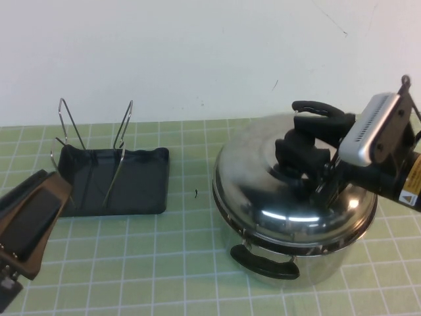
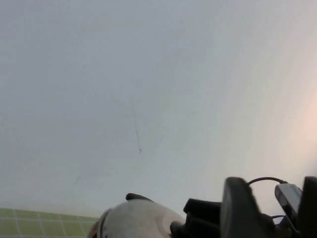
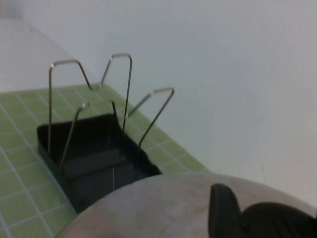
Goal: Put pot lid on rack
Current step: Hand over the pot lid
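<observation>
The right pincer (image 1: pixel 304 172) clasps the pot lid (image 1: pixel 276 191) by its knob near the worktop's right edge. The left pincer (image 1: pixel 26 227) waits at the left edge, grip unclear. Next: lift toward the rack (image 1: pixel 115 181).

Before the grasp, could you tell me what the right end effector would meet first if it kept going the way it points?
Probably the black knob of the shiny domed steel pot lid; the right end effector sits right at it.
</observation>
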